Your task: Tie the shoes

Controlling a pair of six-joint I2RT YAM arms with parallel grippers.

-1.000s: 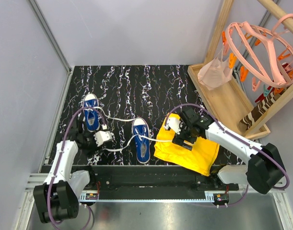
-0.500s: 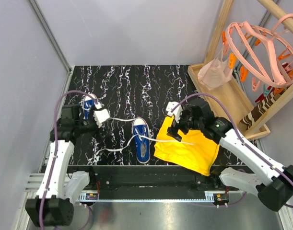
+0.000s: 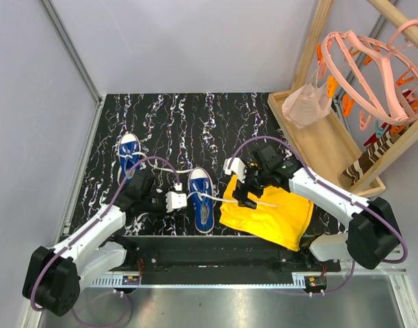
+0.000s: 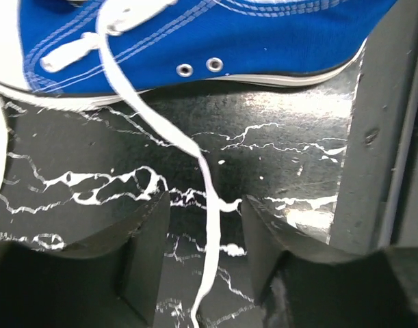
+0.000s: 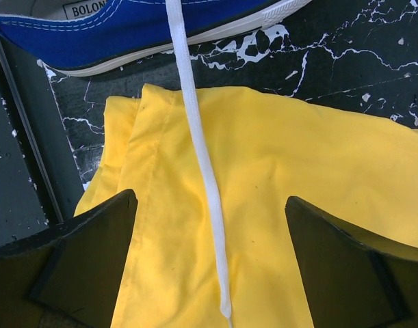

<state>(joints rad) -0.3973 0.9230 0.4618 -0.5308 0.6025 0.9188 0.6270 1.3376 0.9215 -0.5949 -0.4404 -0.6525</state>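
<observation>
Small blue canvas sneaker with white toe cap (image 3: 129,158) sits near the bench's left edge. Second blue sneaker (image 3: 201,199) sits centrally by the near edge, long white laces (image 4: 210,205) loose (both shoes untied). Left gripper (image 4: 205,239) is closing, straddling one lace. Right gripper (image 5: 210,225) is released over another lace on the crumpled yellow cloth (image 5: 318,171).

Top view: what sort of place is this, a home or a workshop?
Most likely a robotics test cell, not a home: plain grey panel walls box in a small marbled table, and props are laid out: blue sneakers, a yellow cloth, a pink hanger.
</observation>
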